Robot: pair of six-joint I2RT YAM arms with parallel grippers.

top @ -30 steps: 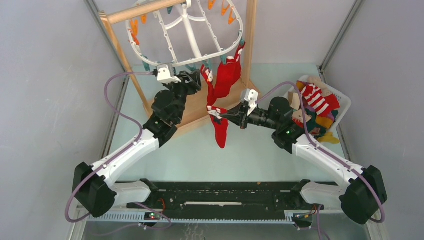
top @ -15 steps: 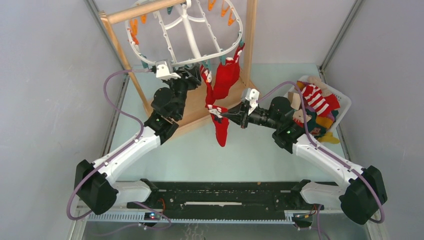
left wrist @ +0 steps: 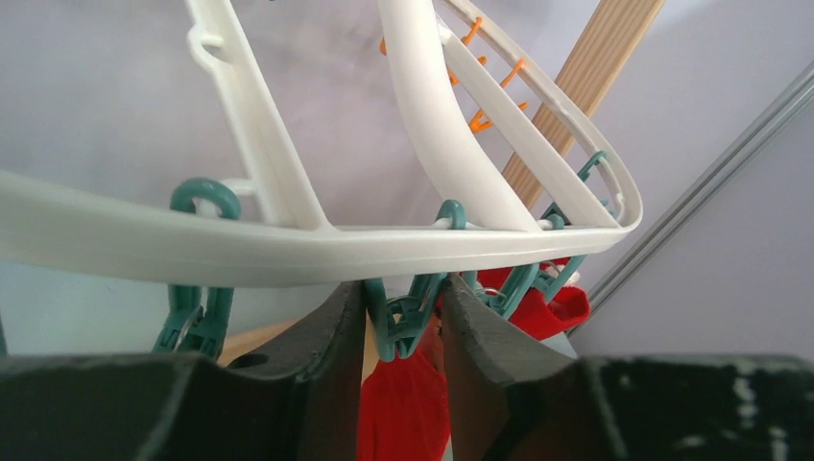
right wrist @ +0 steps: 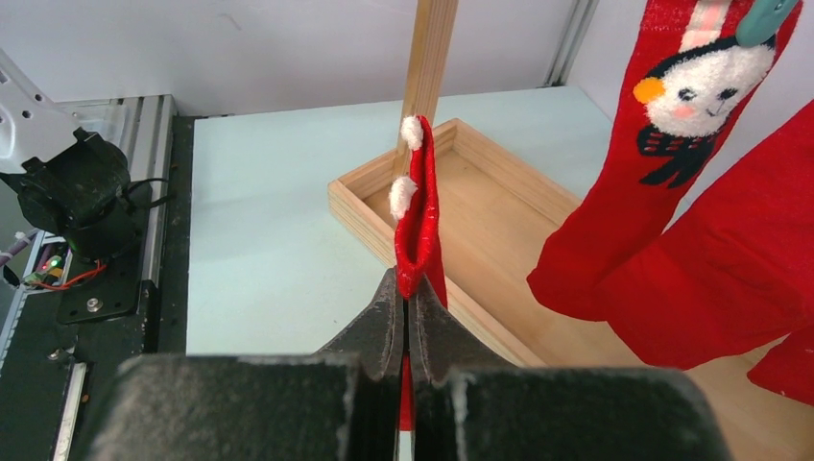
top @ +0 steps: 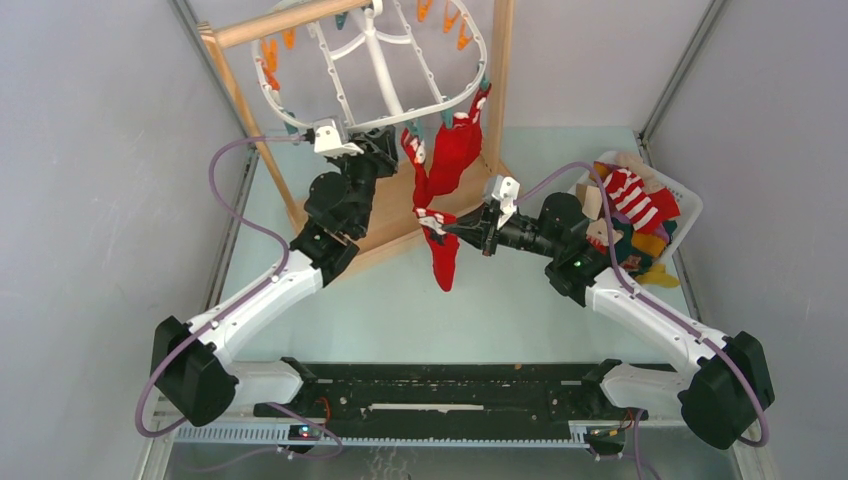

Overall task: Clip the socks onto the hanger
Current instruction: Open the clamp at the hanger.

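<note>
**One pin to open, one sock to thread**

Above the desk (top: 480, 310), the right fingers (right wrist: 382, 322) are clamped flat on a red sock (right wrist: 419, 221). Only a short length of cuff stands clear of the grip, and the foot dangles below. Beside that arm a basket (top: 690, 205) holds the unhung socks.

Farther back, the left fingers (left wrist: 331, 355) sit either side of a teal pin (left wrist: 408, 312) under the hanger's (left wrist: 288, 252) near rim. They touch it or all but touch it; whether they are squeezing it cannot be told. The held sock is apart from that pin, lower and to its right.

The trouble likely starts at the pin. It dangles from a loop and could swivel or slip out sideways under a squeeze. The hanger looks free to swing if nudged, which would carry the pin's mouth off line.

Hung socks (top: 455, 150) crowd just beside the pin and could snag the incoming cuff. With so little cuff exposed, the two sets of fingers may meet before the fabric seats. Let go too soon and the sock probably drops toward the tray (right wrist: 360, 216).
</note>
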